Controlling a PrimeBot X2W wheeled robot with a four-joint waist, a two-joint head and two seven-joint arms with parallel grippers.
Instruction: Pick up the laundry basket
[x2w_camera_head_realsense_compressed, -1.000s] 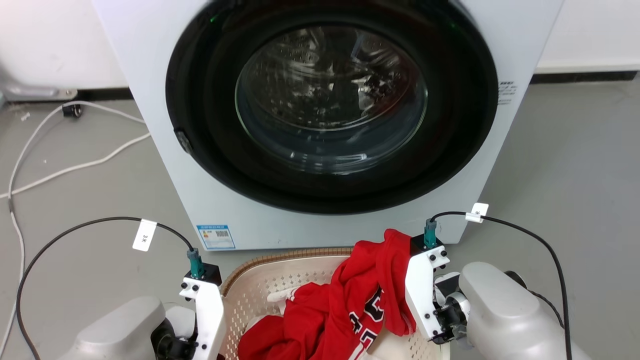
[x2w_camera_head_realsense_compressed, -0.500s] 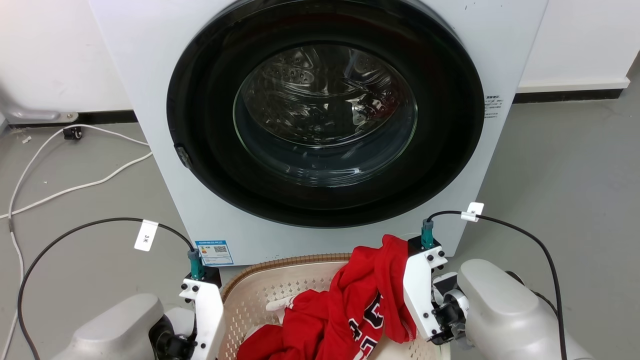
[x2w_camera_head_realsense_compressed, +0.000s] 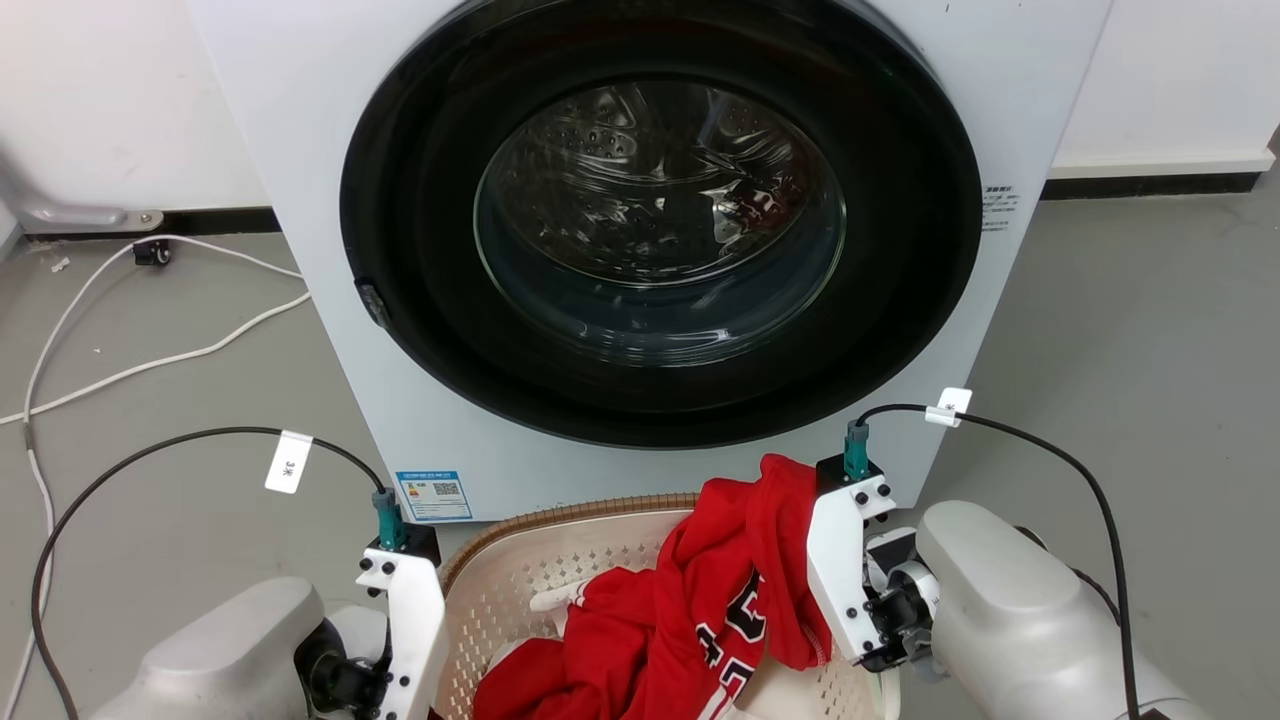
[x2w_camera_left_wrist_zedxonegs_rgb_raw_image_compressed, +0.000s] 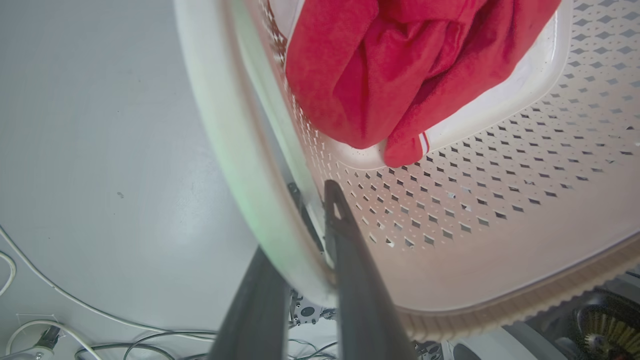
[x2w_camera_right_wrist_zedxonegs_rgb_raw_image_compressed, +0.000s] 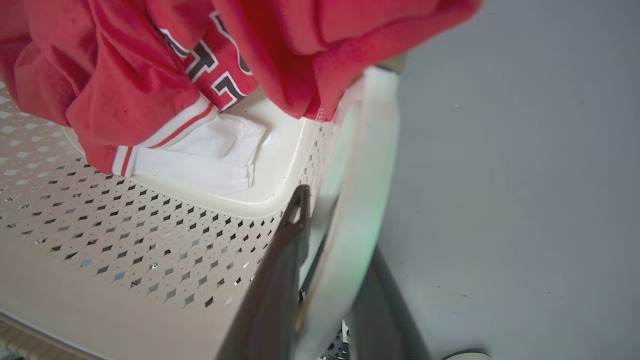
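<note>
1. Currently, we have the laundry basket (x2w_camera_head_realsense_compressed: 520, 575) low in the head view, between our two arms and just in front of the washer (x2w_camera_head_realsense_compressed: 300, 150); whether it is clear of the floor (x2w_camera_head_realsense_compressed: 1150, 330) we cannot tell.
2. Our left end effector (x2w_camera_left_wrist_zedxonegs_rgb_raw_image_compressed: 305, 235) is clenched on the left handle (x2w_camera_left_wrist_zedxonegs_rgb_raw_image_compressed: 225, 150), one finger on the outer side of the white loop and one against the perforated wall.
3. Our right end effector (x2w_camera_right_wrist_zedxonegs_rgb_raw_image_compressed: 340, 235) grips the right handle (x2w_camera_right_wrist_zedxonegs_rgb_raw_image_compressed: 370, 175) in the same way.
4. Likely trouble: each loop is smooth and narrow, so we judge it could slide between the fingers if one arm rises faster than the other and the basket tips.
5. A tip toward the right would probably spill the red garment (x2w_camera_head_realsense_compressed: 700, 600), which already hangs over the rim beside our right end effector.
6. With the far rim near the washer front, a forward swing could knock it.
7. Inside the basket lie the red garment, bunched with lettering showing, and a white cloth (x2w_camera_right_wrist_zedxonegs_rgb_raw_image_compressed: 200, 160) beneath it on the bottom.
</note>
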